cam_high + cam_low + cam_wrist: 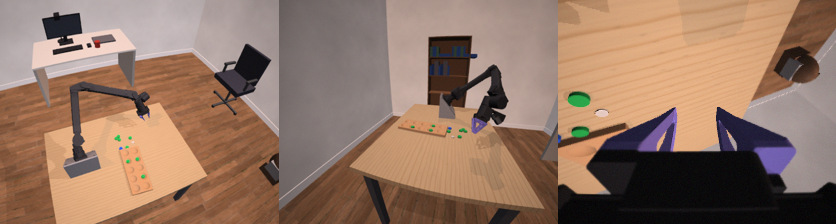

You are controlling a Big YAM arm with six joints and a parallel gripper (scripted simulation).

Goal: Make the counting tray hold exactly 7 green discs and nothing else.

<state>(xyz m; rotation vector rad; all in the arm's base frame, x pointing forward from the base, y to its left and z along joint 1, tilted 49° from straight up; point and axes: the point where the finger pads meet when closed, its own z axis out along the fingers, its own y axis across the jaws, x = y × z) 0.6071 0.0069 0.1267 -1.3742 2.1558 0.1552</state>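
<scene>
The orange counting tray [142, 191] [404, 127] lies flat on the table. Three green discs sit in its pockets [127, 161] [137, 158] [143, 176]. Loose beyond its near end lie a small cluster of green discs [117, 138] [463, 130], a single green disc [130, 138] [459, 137] [578, 99], another green disc [127, 147] [448, 131] [580, 132] by the tray's edge, a blue disc [121, 148] [449, 128] and a white disc [133, 142] [452, 137] [601, 113]. My gripper [144, 116] [478, 130] [696, 112] hangs above the table beyond the loose discs, fingers half apart with nothing between them.
The arm's grey base [82, 164] [446, 110] stands on the table beside the tray. The table's edge runs down the right side of the wrist view. A desk [79, 54], an office chair [242, 77] and a bookshelf [449, 70] stand off the table.
</scene>
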